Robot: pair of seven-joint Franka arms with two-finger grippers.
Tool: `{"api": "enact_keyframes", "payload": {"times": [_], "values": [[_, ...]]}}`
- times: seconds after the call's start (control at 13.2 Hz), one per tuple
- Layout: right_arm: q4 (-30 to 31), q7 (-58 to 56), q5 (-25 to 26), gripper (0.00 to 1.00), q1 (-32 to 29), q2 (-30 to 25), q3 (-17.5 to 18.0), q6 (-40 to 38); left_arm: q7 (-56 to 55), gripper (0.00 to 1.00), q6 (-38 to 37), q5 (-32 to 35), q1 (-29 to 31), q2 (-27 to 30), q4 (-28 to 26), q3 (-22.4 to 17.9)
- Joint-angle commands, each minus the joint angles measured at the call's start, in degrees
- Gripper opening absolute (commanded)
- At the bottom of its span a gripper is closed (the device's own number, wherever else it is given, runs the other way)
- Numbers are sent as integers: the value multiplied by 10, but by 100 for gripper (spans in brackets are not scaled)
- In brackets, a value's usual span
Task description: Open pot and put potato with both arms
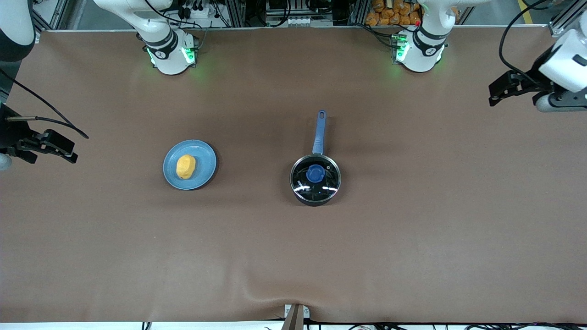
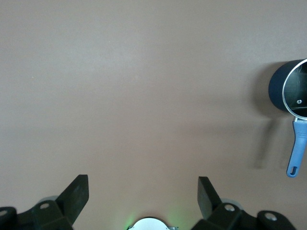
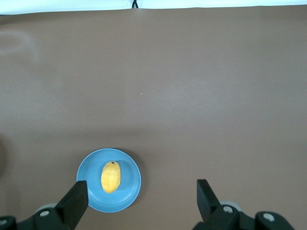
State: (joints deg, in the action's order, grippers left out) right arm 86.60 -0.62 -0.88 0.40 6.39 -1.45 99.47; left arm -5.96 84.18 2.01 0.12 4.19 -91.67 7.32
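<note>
a: grippers?
b: left gripper [image 1: 497, 94] up over the left arm's end of the table [image 1: 412, 238], jaws wide apart, holding nothing. right gripper [image 1: 69, 149] over the right arm's end, likewise wide and empty. both arms wait.
a: task items?
b: pot [image 1: 315, 178] mid-table, glass lid [image 1: 315, 176] on, blue handle [image 1: 319, 133] pointing toward the bases. potato [image 1: 185, 166] lies on a light-blue plate [image 1: 204, 158], well apart from the pot, toward the right arm's end.
</note>
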Motion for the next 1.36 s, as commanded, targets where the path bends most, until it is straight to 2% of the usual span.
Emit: {"api": "enact_keyframes", "payload": {"times": [0.0, 0.3, 1.29], "values": [[11, -5, 9, 100, 2, -13, 0, 4, 6, 100, -17, 12, 11, 13, 2, 4], [12, -5, 9, 100, 2, -13, 0, 3, 7, 100, -28, 10, 10, -2, 42, -2], [11, -5, 9, 100, 6, -14, 0, 3, 28, 100, -33, -5, 10, -18, 43, -1]]}}
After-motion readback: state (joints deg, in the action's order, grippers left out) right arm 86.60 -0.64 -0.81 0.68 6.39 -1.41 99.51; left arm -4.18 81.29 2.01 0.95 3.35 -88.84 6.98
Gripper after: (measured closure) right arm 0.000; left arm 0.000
